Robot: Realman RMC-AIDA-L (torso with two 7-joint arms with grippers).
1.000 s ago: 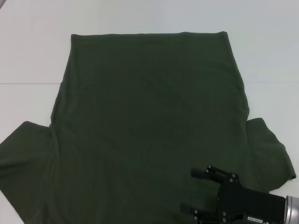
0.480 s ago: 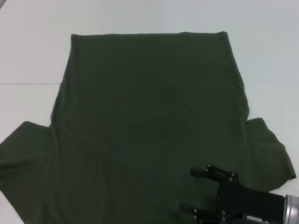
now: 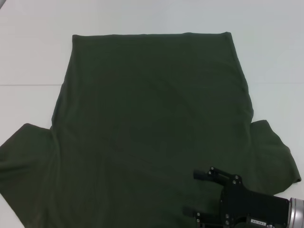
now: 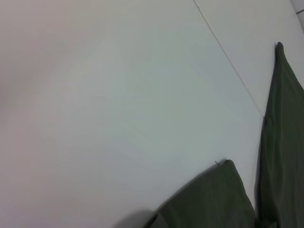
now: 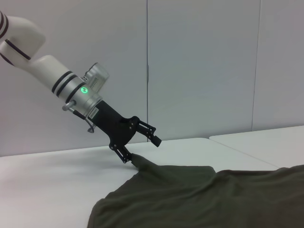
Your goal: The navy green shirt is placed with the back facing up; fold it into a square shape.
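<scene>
Right gripper: hovering low over the near right part of the shirt, fingers spread apart, grasping nothing.
Navy green shirt: lying spread flat, plain side up, both sleeves reaching out near the robot, hem at the far end.
Left gripper: fingers parted, the lower one touching down on a sleeve edge, cloth bunching slightly there.
Table: white, stretching beyond the hem.
</scene>
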